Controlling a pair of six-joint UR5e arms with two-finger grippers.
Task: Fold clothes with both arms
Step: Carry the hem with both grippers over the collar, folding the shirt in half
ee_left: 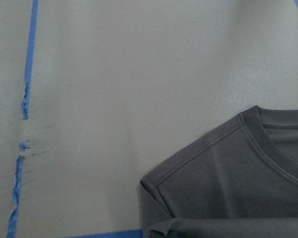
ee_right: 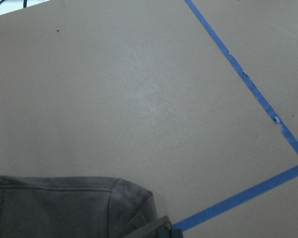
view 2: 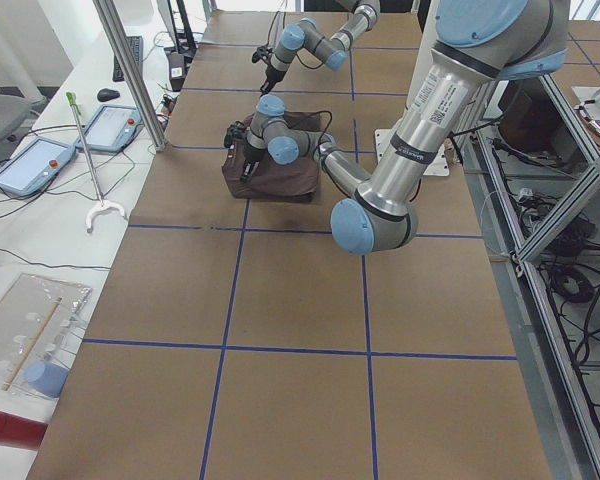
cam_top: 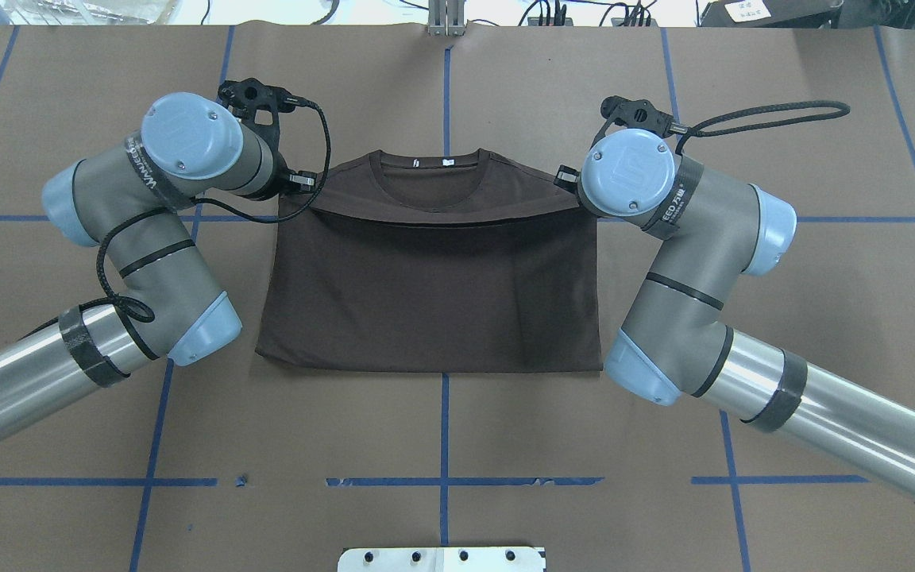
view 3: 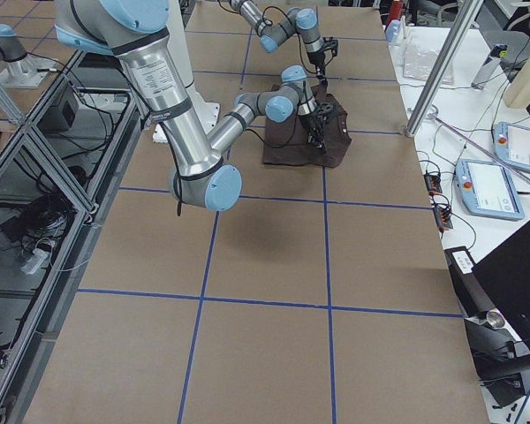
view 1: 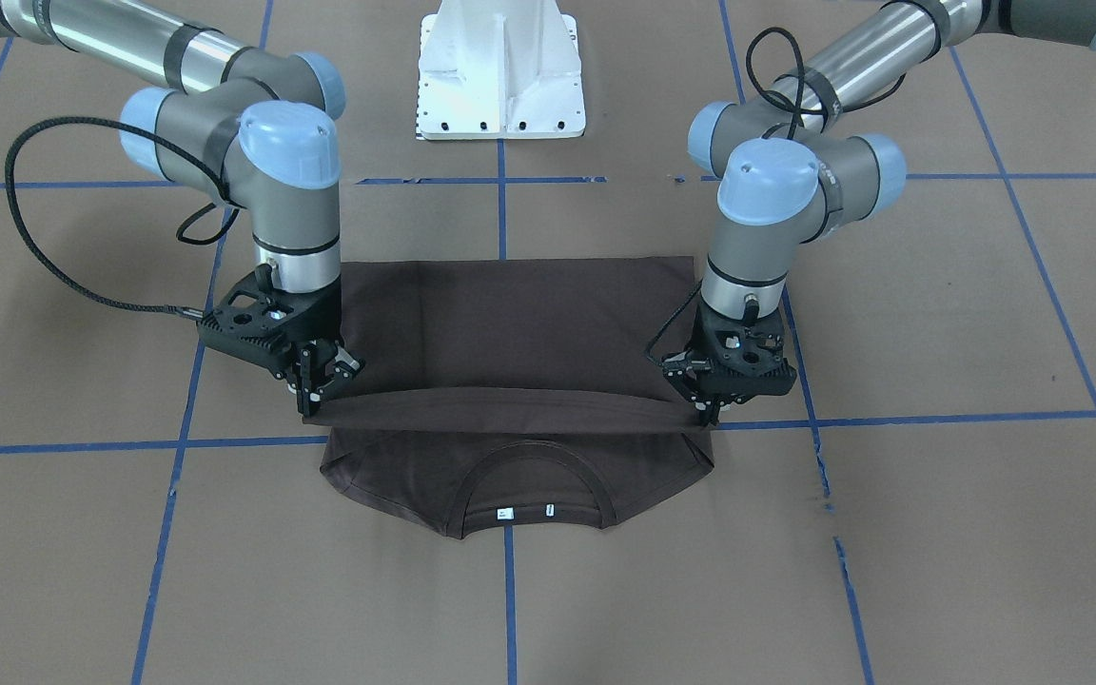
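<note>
On your table the T-shirt lies half folded. Its turned-over hem runs straight across between the right gripper and left gripper, both clamped on it; the collar lies just beyond, equally near both.

The dark brown T-shirt lies flat, its lower half doubled over the chest. The turned-over hem is stretched between the left gripper and the right gripper, each pinching one corner with its wrist pointing down. Just beyond the grippers, the ribbed collar and white neck tags lie uncovered.
</note>
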